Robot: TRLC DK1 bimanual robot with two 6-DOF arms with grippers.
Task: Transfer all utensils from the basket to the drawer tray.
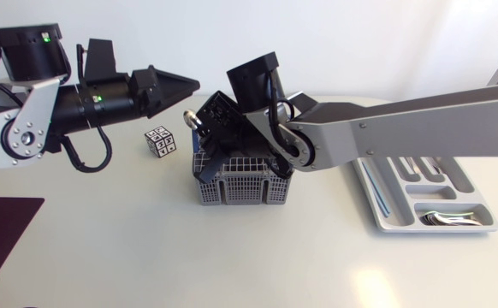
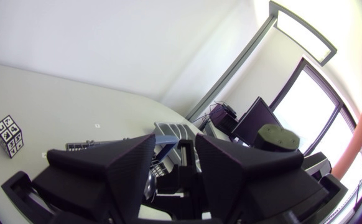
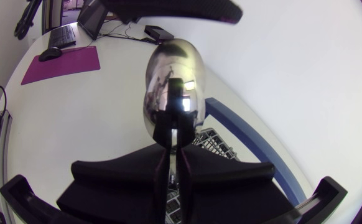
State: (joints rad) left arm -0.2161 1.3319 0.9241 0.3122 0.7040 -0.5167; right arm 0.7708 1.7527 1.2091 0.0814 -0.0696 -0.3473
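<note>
The right gripper [image 3: 173, 163] is clamped on the handle of a steel spoon [image 3: 171, 81], and the spoon's bowl stands up ahead of the fingers. Just under it, at mid-table, sits the grey grid-walled basket [image 1: 240, 190]. The left gripper [image 2: 175, 144] is held high above the table, pointing nearly sideways toward the basket. Its fingers seem to be a narrow way apart, with nothing between them. A patterned cube [image 1: 161, 141] lies on the table near it. Well apart, on the right side, the drawer tray [image 1: 386, 218] holds some cutlery [image 1: 447, 220] in an end compartment.
</note>
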